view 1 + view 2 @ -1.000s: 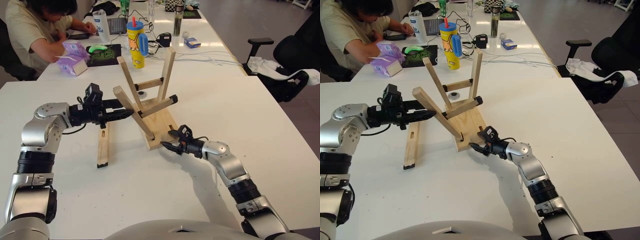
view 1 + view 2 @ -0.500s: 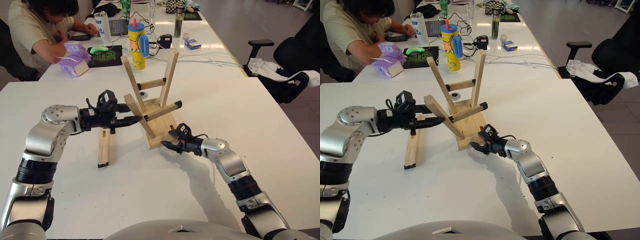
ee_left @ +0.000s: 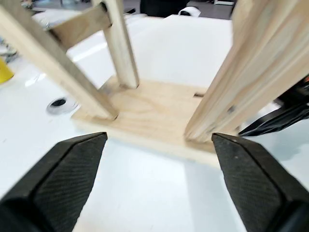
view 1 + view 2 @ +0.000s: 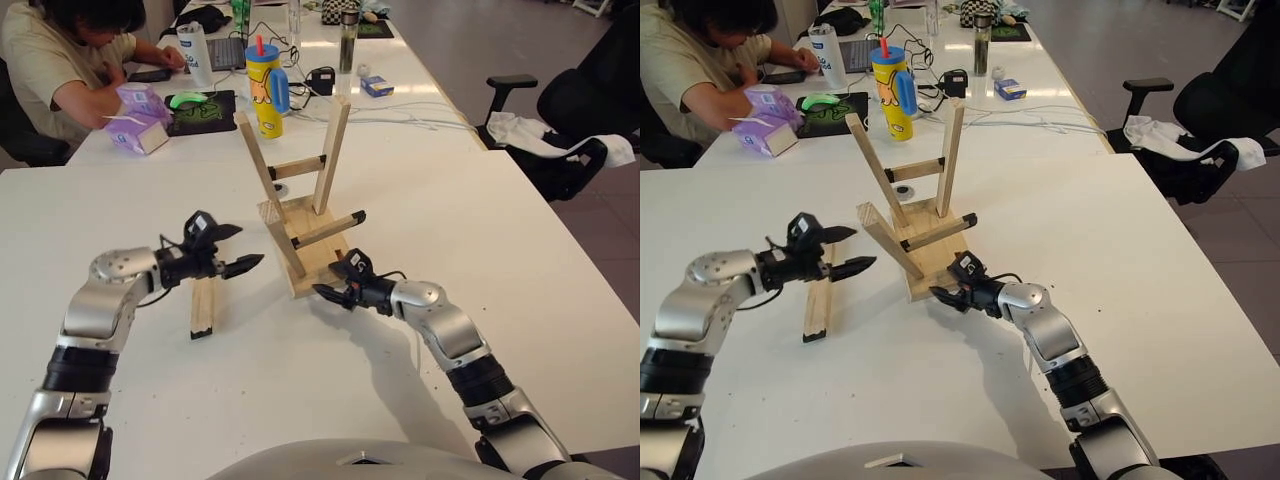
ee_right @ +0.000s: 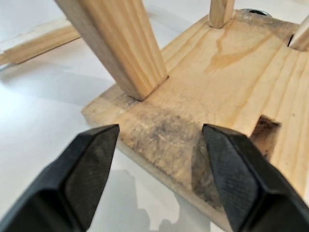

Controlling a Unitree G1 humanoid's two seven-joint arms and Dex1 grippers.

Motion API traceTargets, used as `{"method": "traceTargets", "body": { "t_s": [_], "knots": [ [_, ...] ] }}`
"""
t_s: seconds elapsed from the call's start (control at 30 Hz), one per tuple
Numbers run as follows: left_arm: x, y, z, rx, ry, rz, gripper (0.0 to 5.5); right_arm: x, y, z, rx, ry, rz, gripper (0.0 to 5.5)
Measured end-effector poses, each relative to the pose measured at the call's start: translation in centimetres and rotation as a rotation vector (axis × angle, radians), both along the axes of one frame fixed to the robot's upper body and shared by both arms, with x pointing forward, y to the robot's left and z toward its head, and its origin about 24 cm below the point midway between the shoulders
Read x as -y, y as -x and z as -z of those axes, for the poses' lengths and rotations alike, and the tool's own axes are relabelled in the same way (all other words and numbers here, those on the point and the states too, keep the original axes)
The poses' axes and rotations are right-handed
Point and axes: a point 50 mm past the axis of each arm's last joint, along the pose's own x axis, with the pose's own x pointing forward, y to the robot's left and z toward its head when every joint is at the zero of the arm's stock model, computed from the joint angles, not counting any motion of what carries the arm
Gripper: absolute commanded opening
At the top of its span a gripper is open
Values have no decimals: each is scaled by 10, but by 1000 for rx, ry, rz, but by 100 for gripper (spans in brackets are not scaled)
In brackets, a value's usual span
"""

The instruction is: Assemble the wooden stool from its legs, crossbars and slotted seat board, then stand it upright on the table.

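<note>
Judging by the white table (image 4: 520,260) in front of you, the job is well past halfway but not finished; the stool (image 4: 300,215) sits upside down near the table's middle, between your two arms, with its slotted seat board (image 4: 325,255) flat on the surface; three legs stand up out of the board: two tall ones at the back (image 4: 258,160) that lean away from each other, and a nearer one (image 4: 285,240) tilted toward your left; the fourth leg (image 4: 205,305) lies loose on the table just to the left of the board, apart from it; an upper crossbar (image 4: 300,168) joins the two back legs, and a lower crossbar (image 4: 330,228) runs from the near leg out to a free end where, I judge, the missing leg belongs; your left gripper (image 4: 243,247) hangs above the far end of the loose leg with its jaws spread wide and nothing between them, pointing at the stool; your right gripper (image 4: 326,277) sits at the board's near corner, jaws also wide apart and holding nothing, just off the wood; the right wrist view shows an empty slot (image 5: 266,129) cut in the board; what is left, as I read it, is seating that last leg, then turning the stool over onto its feet
</note>
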Motion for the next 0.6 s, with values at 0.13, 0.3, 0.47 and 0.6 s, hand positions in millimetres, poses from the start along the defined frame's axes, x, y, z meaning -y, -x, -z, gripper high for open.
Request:
{"method": "traceTargets", "body": {
  "t_s": [0.13,0.3,0.47,0.6],
  "knots": [
    [-5,23,11,86,-21,-323,460,-24,16,3,-16,-63,-20,321],
    [12,61,10,109,-38,-563,460,-13,30,2,51,-132,68,321],
    [22,81,15,24,-48,-691,460,37,19,-30,249,-116,230,321],
    [29,92,30,-75,-26,-758,460,69,10,-19,196,-59,253,321]
  ]
}}
